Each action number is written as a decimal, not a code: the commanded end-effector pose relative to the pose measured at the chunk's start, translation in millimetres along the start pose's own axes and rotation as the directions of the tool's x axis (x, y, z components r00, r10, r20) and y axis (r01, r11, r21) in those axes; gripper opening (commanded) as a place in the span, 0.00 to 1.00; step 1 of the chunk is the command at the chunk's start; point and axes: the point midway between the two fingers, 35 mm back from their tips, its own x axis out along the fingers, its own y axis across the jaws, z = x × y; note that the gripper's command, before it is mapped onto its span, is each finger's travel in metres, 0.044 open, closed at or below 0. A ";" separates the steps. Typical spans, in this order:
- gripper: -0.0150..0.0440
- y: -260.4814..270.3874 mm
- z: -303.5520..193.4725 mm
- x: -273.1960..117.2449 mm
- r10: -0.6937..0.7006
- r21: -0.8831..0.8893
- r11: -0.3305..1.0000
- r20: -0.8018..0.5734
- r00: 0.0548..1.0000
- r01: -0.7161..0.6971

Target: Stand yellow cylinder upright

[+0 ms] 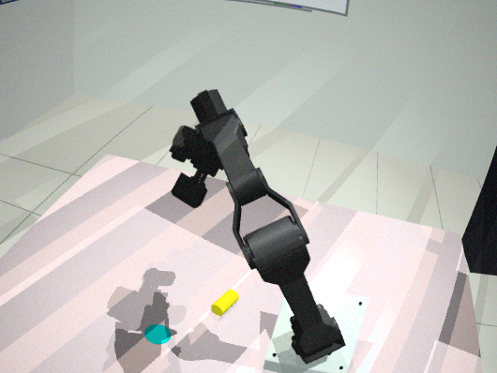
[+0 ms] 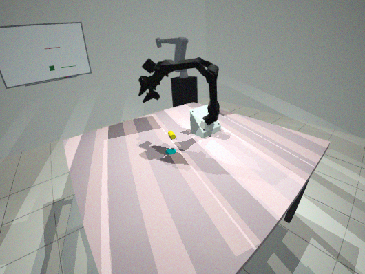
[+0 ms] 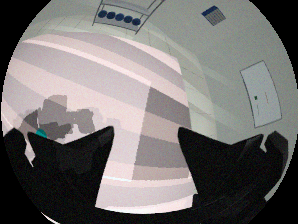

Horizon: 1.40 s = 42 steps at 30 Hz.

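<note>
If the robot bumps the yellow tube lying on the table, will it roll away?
Probably, yes. The yellow tube lies on its round side on the flat table, so a sideways nudge would likely roll it. It looks stiff, so it should not bend when pinched. Stood on the cyan circle, it may tip easily, being tall and narrow. The hand is open, high above.

You're looking at a matte black six-joint arm with blocky links, rounded joint housings and a thin forked bracket, bolted onto a pale grey base plate dotted with small dark screws.
</note>
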 end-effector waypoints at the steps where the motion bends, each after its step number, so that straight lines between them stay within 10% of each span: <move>1: 0.78 19.3 -20.8 7.4 0.058 -0.151 0.986 -0.081 0.995 -0.070; 24: 0.78 145.9 -135.2 -5.5 0.458 -0.749 0.202 -0.498 0.736 -0.632; 42: 0.78 198.9 -190.9 74.8 0.465 -0.750 0.192 -0.498 0.732 -0.633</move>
